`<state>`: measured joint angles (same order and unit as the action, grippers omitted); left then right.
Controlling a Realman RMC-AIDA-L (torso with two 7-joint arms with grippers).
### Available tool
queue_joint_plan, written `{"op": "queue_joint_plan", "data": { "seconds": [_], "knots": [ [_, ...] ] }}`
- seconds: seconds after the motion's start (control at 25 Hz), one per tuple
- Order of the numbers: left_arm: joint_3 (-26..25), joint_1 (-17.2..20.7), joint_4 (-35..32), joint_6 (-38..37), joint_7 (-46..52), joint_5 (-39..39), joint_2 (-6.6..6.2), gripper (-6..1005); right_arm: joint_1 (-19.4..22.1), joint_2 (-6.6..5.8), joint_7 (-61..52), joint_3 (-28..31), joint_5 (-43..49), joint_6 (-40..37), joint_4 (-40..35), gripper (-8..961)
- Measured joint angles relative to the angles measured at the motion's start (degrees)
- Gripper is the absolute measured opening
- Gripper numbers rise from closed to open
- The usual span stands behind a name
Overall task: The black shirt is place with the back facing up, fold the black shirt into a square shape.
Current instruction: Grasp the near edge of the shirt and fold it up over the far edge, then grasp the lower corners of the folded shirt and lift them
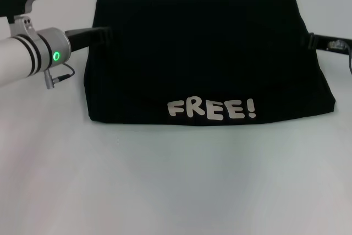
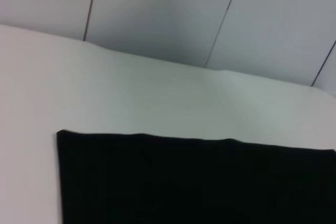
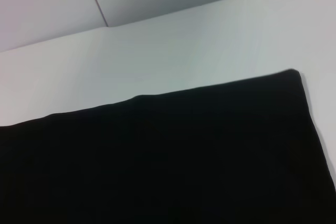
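In the head view, the black shirt (image 1: 203,59) lies in the middle of the white counter (image 1: 176,180) as a compact folded block, with white "FREE!" lettering (image 1: 212,109) along its near edge. I judge it light, soft and limp (it will sag and slide over itself unless lifted evenly), so the sensible holds are its left and right edges or corners, taken by both arms together. The left gripper (image 1: 104,35) reaches in from the left and meets the shirt's far-left edge; black fingers against black cloth, so I cannot tell whether its jaws are spread or pinching the fabric. The right gripper (image 1: 312,41) sits at the shirt's right edge, toward the far side, apparently touching it; its jaws cannot be read either.

In the left wrist view, only the shirt's (image 2: 194,182) straight far edge and one corner show on the pale counter (image 2: 131,93), with a paneled wall (image 2: 168,14) beyond; no fingers appear.

In the right wrist view, the shirt (image 3: 168,161) fills the lower part, one corner rounded (again no fingers visible).
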<state>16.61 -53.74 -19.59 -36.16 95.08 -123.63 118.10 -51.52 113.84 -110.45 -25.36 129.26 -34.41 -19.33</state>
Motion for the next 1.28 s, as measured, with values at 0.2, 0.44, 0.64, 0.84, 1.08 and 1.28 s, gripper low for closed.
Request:
{"op": "queue_joint_plan", "data": {
  "seconds": [0.2,0.44,0.64,0.84,1.08,1.28],
  "knots": [
    [2.44,0.33,0.74,0.57,0.17,-0.42,-0.1,65,1.57,0.84,0.34,-0.18,-1.81,0.28,-0.46,61],
    [4.72,0.68,0.92,1.6,0.53,-0.46,0.09,272,3.46,2.23,1.03,-0.31,-4.29,0.46,-2.5,243],
    [4.99,1.49,0.46,2.59,2.81,-0.28,0.05,490,5.45,3.11,2.68,-0.46,-7.98,-1.59,-4.99,446],
    [5.47,3.68,-2.11,-2.74,9.18,-0.5,-0.43,668,7.44,2.61,3.86,-0.27,-10.55,-7.27,-6.36,586],
    [9.84,8.1,-7.3,-8.86,15.62,-0.6,0.42,816,9.96,1.28,4.43,-0.11,-12.75,-13.33,-7.29,602],
    [10.29,13.83,-14.19,-16.41,17.25,0.77,1.47,818,11.44,-0.1,4.15,-0.02,-13.29,-17.41,-7.31,601]
  ]
}}
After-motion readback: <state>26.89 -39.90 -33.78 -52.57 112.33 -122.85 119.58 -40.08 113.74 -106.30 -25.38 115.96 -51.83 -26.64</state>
